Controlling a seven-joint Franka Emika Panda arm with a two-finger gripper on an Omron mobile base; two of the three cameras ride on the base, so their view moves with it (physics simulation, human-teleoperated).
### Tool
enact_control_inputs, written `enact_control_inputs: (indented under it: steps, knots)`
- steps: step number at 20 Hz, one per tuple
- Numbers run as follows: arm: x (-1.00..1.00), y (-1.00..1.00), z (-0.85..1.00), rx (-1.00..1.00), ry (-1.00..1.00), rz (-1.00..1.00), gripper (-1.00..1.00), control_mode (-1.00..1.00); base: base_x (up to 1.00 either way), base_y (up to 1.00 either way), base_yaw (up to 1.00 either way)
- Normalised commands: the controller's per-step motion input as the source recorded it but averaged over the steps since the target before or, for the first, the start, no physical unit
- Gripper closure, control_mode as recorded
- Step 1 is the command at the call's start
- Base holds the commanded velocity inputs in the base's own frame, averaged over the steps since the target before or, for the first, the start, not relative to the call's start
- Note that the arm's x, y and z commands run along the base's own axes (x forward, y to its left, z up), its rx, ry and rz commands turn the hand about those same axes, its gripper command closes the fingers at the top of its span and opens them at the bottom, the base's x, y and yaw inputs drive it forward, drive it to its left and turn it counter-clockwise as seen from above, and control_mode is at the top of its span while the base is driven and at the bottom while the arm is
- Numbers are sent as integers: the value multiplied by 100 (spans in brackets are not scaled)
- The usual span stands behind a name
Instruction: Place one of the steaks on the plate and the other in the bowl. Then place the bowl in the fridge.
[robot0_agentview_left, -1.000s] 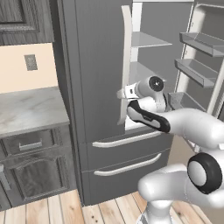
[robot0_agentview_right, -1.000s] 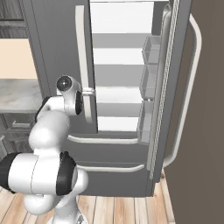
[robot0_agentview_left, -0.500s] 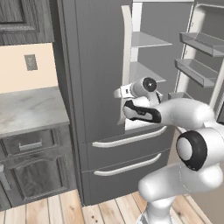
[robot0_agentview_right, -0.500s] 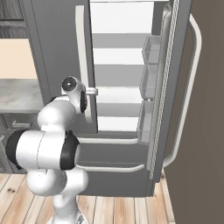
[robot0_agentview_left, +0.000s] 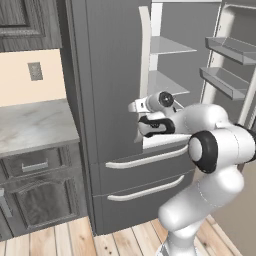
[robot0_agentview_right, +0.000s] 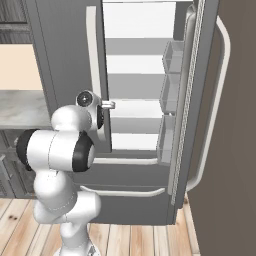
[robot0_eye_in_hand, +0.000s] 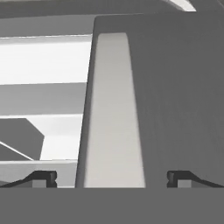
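Left base view: tall grey steel French-door fridge (robot0_agentview_left: 115, 100), right door swung open, left door shut; tool (robot0_agentview_left: 134, 107) up at the left door's pale curved handle (robot0_agentview_left: 145, 60).
Right base view: handle (robot0_agentview_right: 91, 65) runs vertical, just ahead of the wrist.
Hand view: fingertips (robot0_eye_in_hand: 43, 177) spread wide, straddling the handle (robot0_eye_in_hand: 113, 113), gripping nothing.

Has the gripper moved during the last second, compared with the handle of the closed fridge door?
Yes, a little. In the left base view the gripper has crept leftwards across the closed door's handle, while the fridge stayed in place.
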Motion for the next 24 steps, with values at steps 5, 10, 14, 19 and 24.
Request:
enact_control_inputs:
  steps: [5,10,14,19,24]
  knots:
    - [51,0,-27,0,-2,0,-100,-100,0,0,0]
    - [54,0,-27,0,0,0,-100,-100,0,0,0]
    - [61,0,-22,0,0,0,100,-100,0,0,0]
    - [57,0,-9,4,0,0,100,-100,0,0,0]
    - [10,0,0,5,0,3,100,-100,0,0,0]
